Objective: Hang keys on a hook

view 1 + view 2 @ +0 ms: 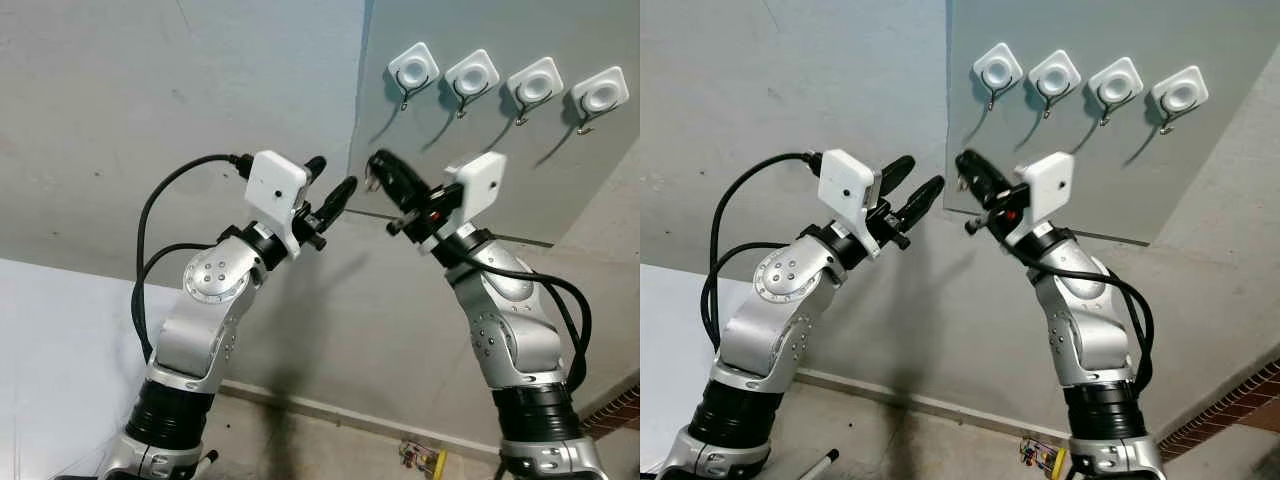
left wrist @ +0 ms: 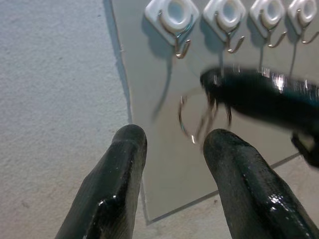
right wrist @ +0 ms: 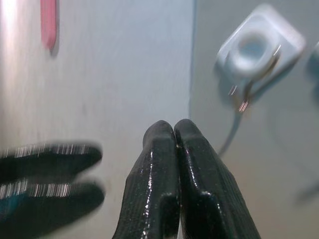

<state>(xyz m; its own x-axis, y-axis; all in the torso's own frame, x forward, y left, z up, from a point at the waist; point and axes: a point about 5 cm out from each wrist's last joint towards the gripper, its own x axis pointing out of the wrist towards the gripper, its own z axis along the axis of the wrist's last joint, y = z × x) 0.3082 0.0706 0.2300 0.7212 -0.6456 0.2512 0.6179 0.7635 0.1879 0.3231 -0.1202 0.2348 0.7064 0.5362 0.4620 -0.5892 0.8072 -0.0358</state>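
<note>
- Hooks: four white-based hooks (image 1: 413,68) sit in a row on a grey panel (image 1: 500,150) fixed to the wall (image 1: 150,120); nothing hangs on any of them.
- Right gripper (image 1: 378,168) is raised below the leftmost hook, fingers (image 3: 172,164) pressed together. In the left wrist view a key ring (image 2: 187,119) with blurred keys dangles from its tip, in front of the panel.
- Left gripper (image 1: 330,190) is raised just beside the right one, fingers (image 2: 117,169) spread apart, holding nothing; the ring hangs beyond the gap between them.
- Floor (image 1: 330,440) below carries a small colourful object (image 1: 422,458) near the wall.
</note>
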